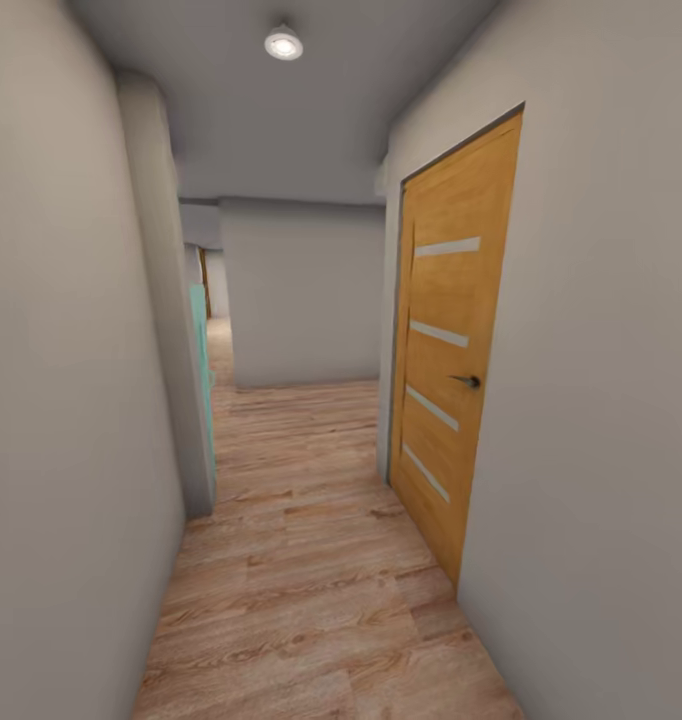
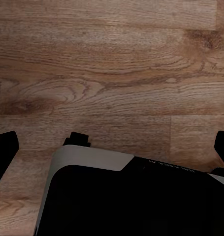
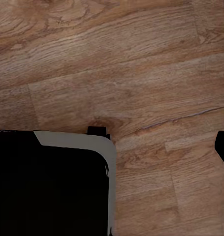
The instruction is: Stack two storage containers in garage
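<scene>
We're in a hallway w/ plank floor [image 1: 311, 600], wooden door [image 1: 451, 370] at right, prob. in transit. Left pincer [image 2: 112, 147] spread, empty; right pincer: spread, empty.

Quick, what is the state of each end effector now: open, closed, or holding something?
Left end effector: open, holding nothing; dark fingertips far apart above the wood floor.
Right end effector: open, holding nothing.

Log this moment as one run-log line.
place: hallway, wood plank floor | ahead: grey wall | right: closed wooden door | containers: not seen | left gripper: open, empty | right gripper: open, empty
</scene>
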Motion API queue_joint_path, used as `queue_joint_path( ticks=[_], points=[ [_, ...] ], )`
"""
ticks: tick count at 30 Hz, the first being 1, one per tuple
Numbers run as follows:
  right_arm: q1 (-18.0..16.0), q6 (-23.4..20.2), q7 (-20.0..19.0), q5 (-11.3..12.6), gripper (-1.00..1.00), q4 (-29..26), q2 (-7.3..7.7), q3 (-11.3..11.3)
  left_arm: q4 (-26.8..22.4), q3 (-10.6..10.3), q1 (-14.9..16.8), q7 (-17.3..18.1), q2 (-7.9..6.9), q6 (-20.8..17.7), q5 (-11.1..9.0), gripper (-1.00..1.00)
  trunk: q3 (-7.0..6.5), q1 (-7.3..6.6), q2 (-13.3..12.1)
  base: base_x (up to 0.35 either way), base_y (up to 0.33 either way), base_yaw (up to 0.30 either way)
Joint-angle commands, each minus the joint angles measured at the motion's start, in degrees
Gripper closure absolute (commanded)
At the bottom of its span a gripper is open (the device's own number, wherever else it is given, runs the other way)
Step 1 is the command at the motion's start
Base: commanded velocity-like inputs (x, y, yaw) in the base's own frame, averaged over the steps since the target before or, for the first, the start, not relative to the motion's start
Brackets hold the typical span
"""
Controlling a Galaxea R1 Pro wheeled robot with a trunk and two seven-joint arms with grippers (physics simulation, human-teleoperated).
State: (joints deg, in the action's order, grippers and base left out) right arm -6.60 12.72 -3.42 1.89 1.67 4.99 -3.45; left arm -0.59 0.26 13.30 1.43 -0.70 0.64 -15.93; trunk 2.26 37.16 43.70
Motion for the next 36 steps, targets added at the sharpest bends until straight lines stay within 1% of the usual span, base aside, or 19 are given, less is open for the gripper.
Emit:
queue_joint_path(
  ticks=[1,22,32,36],
  points=[
    [-0.1,0.4,-0.2,0.2,-1.00,0.2,0.02,-0.3,0.0,0.0,0.1,0.1,0.00,0.1,-0.3,-1.00,0.10,0.05,0.1,0.299,-0.139,0.269],
    [-0.1,0.3,-0.2,0.2,-1.00,0.2,-0.07,-0.3,0.0,0.0,0.1,0.1,-0.08,0.1,-0.5,-1.00,0.10,0.05,0.1,0.299,-0.138,0.269],
    [-0.1,0.3,-0.2,0.2,-1.00,0.2,-0.07,-0.3,0.1,0.0,0.1,0.1,-0.11,0.0,-0.5,-1.00,0.10,0.05,0.1,0.303,-0.096,0.267],
    [-0.1,0.2,-0.2,0.3,-1.00,0.2,-0.03,-0.3,0.1,0.0,0.1,0.1,-0.11,-0.1,-0.5,-1.00,0.10,0.05,0.1,0.311,-0.023,0.108]
  ],
)
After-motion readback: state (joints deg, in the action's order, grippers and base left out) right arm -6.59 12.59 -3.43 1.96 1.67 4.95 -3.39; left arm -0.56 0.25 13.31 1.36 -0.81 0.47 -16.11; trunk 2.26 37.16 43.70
